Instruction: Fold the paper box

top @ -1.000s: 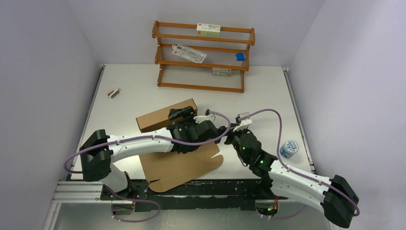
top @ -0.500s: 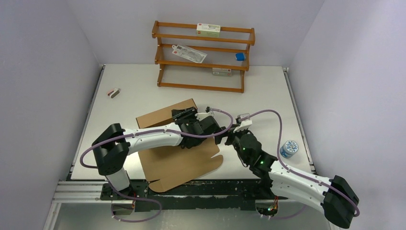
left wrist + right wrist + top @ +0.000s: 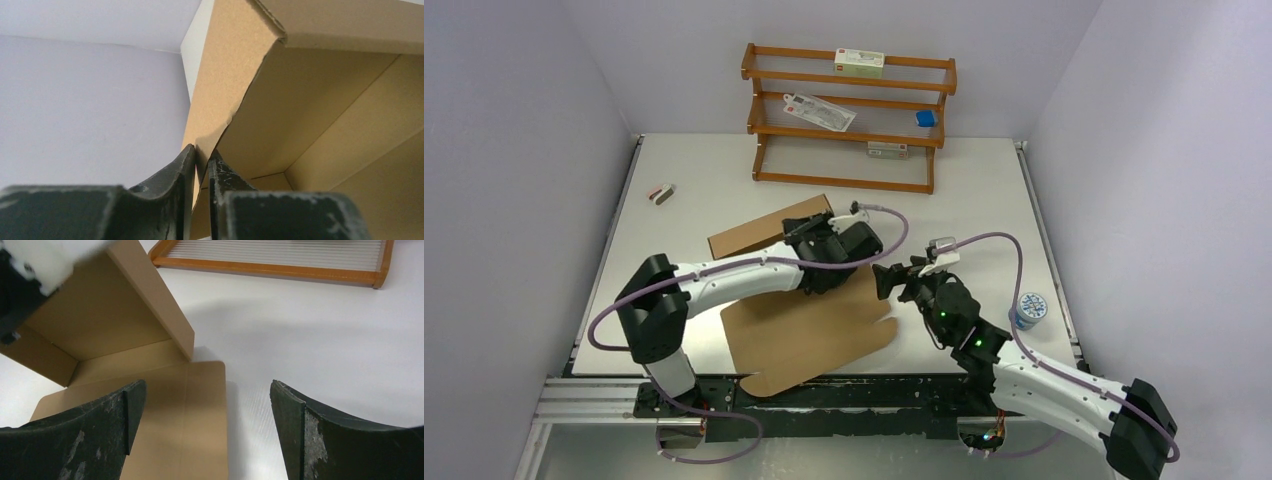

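**Clerk:** Largest entry first?

**Keeper:** Table (image 3: 984, 200). White top, fills the middle of the overhead view and bears everything listed below.

**Clerk:** Next?

**Keeper:** Paper box (image 3: 814, 335). Brown corrugated sheet, centre of the frame toward the lower edge. The main panel lies flat, and the rear section stands up as a wall just above and left of centre. I judge it partly folded: walls begun, front panel not yet turned over.

**Clerk:** Third?

**Keeper:** Wooden rack (image 3: 844, 181). Top centre, against the back wall and well apart from the box. It has a white carton (image 3: 859, 63) on its top shelf. Most likely no part of this job.

**Clerk:** The tools?

**Keeper:** Left gripper (image 3: 201, 157), at the end of the raised wall. Its fingers are almost together, with a thin side flap of the box pinched between them. It probably grips there to steer the flap inward along its crease and hold the wall upright.

**Clerk:** And its partner?

**Keeper:** Right gripper (image 3: 205, 390), just right of centre in the overhead view. Jaws are spread wide, with nothing in them. It hovers by the right corner of the flat panel, near the end of the standing wall. It is likely poised to press or catch the next flap.

**Clerk:** Smallest?

**Keeper:** Round tin (image 3: 1028, 310), at the right edge of the table, apart from the work.
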Robot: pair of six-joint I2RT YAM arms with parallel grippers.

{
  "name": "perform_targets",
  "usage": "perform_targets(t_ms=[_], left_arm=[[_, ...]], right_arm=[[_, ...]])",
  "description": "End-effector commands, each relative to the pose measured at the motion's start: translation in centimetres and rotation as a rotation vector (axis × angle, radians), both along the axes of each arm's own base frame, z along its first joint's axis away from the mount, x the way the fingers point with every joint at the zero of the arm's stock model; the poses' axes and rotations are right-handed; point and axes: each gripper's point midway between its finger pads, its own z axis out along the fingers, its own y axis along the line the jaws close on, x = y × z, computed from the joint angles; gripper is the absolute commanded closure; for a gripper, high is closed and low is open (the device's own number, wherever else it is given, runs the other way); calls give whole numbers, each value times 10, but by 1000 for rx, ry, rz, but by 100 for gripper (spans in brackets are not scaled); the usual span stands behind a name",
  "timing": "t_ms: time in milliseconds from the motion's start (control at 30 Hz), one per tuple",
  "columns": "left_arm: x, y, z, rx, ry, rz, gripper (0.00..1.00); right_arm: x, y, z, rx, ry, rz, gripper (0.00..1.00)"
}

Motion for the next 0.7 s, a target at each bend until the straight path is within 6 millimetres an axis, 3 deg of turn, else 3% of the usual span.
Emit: perform_targets(t_ms=[0, 233, 367, 667], left_arm=[[15, 14, 23, -143, 4, 47, 84], [31, 22, 19, -292, 99, 69, 94], [47, 33, 11, -435, 189, 105, 95], [81, 80, -15, -843, 421, 249, 95]], right_arm=[[-2, -6, 8, -7, -15, -6, 2], [-10, 3, 34, 1, -37, 73, 3], [-15, 3, 51, 9, -50, 98, 3], [-31, -7, 106, 49, -91, 135, 2]])
